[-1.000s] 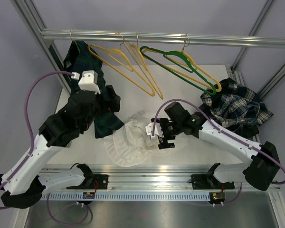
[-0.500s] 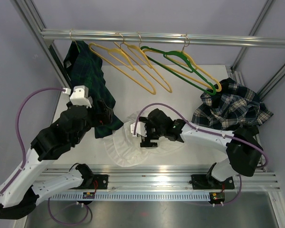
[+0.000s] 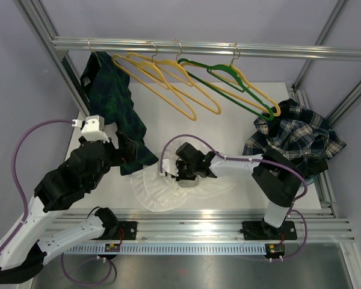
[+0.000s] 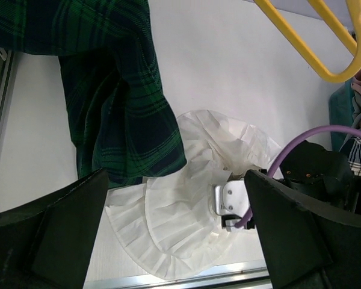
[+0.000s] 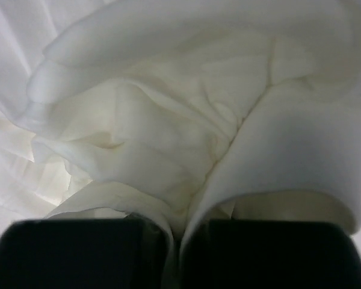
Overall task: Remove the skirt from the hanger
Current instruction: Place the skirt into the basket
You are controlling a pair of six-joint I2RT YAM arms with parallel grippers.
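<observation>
A dark green plaid skirt [image 3: 111,96] hangs from the rail at the far left; only the hook of its hanger [image 3: 91,46] shows. Its hem [image 4: 117,132] drapes onto the table. My left gripper [image 3: 124,150] stands open just in front of that hem, its fingers [image 4: 48,241] wide apart and holding nothing. A white pleated skirt [image 3: 153,189] lies crumpled on the table's middle, seen below the left gripper [image 4: 174,241] as well. My right gripper [image 3: 182,170] is shut on a fold of this white skirt [image 5: 168,120], cloth pinched between the jaws [image 5: 177,247].
Three bare yellow hangers [image 3: 168,84] and a green one [image 3: 228,84] hang on the rail [image 3: 259,51]. A heap of blue-white plaid cloth [image 3: 298,135] lies at the right edge. Frame posts stand at both back corners.
The right arm swept left over the white skirt and its jaws closed on the cloth. The left arm drew back toward the near left. One yellow hanger swung.
</observation>
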